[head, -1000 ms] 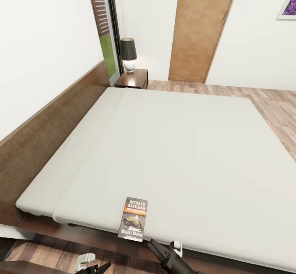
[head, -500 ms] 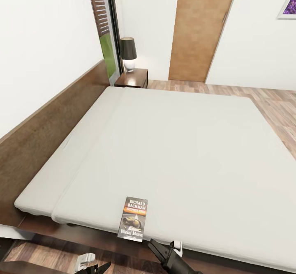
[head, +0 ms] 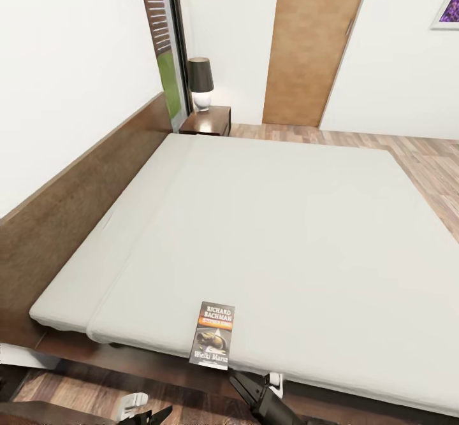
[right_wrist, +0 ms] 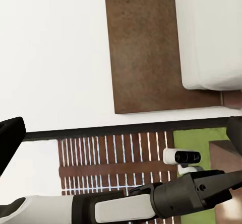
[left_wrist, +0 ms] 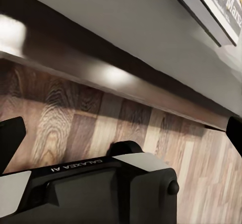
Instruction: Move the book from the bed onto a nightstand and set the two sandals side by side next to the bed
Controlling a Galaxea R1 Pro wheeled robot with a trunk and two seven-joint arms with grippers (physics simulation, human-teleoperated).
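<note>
The book [head: 213, 336] lies flat on the pale mattress of the bed [head: 287, 221], at its near edge, with the white "RICHARD BACHMAN" letters facing up. My right gripper [head: 239, 381] hangs open just below and right of the book, over the bed's dark frame. At the view's bottom edge, left of the book and lower, is my left gripper [head: 156, 413], also open. The left wrist view shows the book's corner [left_wrist: 212, 7] above the dark frame [left_wrist: 126, 83]. The nightstand [head: 207, 121] stands at the bed's far corner. The sandals are out of view.
A black-shaded lamp [head: 199, 83] sits on the nightstand. The brown headboard [head: 83, 183] runs along the left wall. A tan door [head: 312, 43] and wood-plank floor [head: 421, 157] lie beyond the bed. My left arm [right_wrist: 151, 201] crosses the right wrist view.
The whole picture has shifted slightly, so the camera has moved. The book lies where it was on the bed, and both grippers keep their pose.
</note>
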